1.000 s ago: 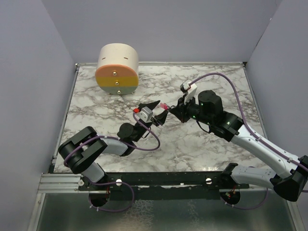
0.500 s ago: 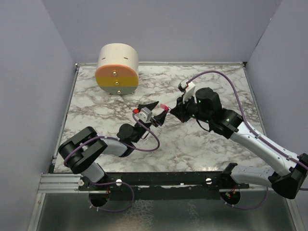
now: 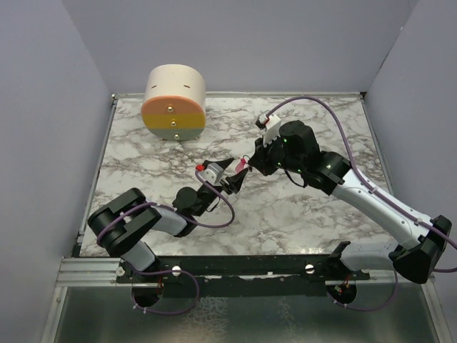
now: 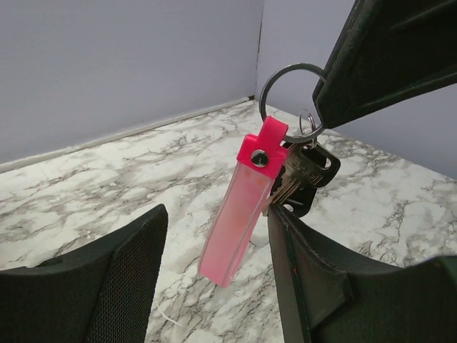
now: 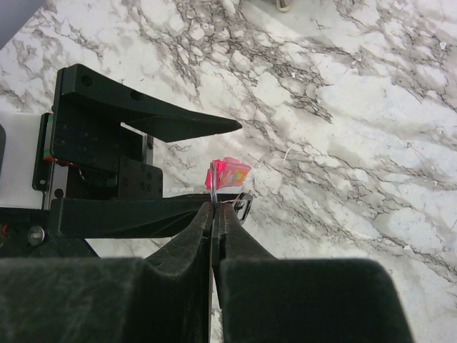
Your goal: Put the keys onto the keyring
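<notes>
— Keys [image 4: 303, 171], where are they?
— Hanging off the ring [image 4: 263, 93] beside a pink tag [image 4: 239, 214], above the desk's [image 3: 300, 214] middle; right gripper [image 5: 213, 207] is pinched tight on that ring.
— Left gripper [image 4: 218, 214]?
— Fingers spread apart, holding nothing; one either side of the tag.

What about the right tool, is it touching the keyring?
Touching. The right wrist view shows the right tool shut on the keyring, whose thin metal loop sticks out from between its closed fingertips.

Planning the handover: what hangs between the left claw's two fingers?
The pink tag, keys behind it, dangling from a ring; left wrist view shows it.
</notes>
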Robot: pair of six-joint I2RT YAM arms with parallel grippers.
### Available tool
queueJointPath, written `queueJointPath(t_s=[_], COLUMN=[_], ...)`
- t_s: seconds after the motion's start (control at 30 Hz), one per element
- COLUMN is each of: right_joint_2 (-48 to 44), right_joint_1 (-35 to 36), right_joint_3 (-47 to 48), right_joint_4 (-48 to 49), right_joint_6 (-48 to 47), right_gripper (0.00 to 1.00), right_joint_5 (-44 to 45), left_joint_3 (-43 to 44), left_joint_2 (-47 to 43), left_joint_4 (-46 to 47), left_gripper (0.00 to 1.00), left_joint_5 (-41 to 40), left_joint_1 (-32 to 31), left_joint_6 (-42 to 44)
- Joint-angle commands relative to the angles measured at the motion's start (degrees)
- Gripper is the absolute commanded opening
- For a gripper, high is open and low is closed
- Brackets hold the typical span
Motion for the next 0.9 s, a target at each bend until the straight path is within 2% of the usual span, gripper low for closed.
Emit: queueJointPath(t_s=[0.0,0.2,0.33,0.5,0.7,0.87], right_joint_2=[0.6,0.4,0.4,1.9,4.4,5.5], right_joint_1=[-0.3,-0.2,-0.3,-0.3,-0.3,-0.3], right_joint_3=[1.6,0.8,0.4,1.8,4.8,5.9], right_joint_4=[-1.2,1.2,3.3,4.3,3.8,4.7], right_joint_6=[1.0,2.5,3.7,5.0,7.2,8.9], right_gripper=[0.01,0.01,0.01,0.01,0.01,0.01], right_joint_5=[1.4,2.0,2.8,4.0,4.6,4.5], left_joint_3=[-1.0,-1.7,-2.3,-3.3,-3.7,-1.9], left_joint_2=[-0.9,-2.3,-3.2,-5.6,-8.0,-6.4], left_joint_4=[12.8,12.8,12.8,12.8,12.8,12.8], left_gripper=[0.61,0.60,0.53,0.50,0.48,0.48], left_joint_5=[1.1,3.5,5.0,5.5,4.7,2.3], left_joint_1=[-0.2,-0.2,-0.2,-0.5,-1.9,-3.9], left_joint_6=[-2.5,-4.8,-6.4,-7.7,-6.3,-2.4])
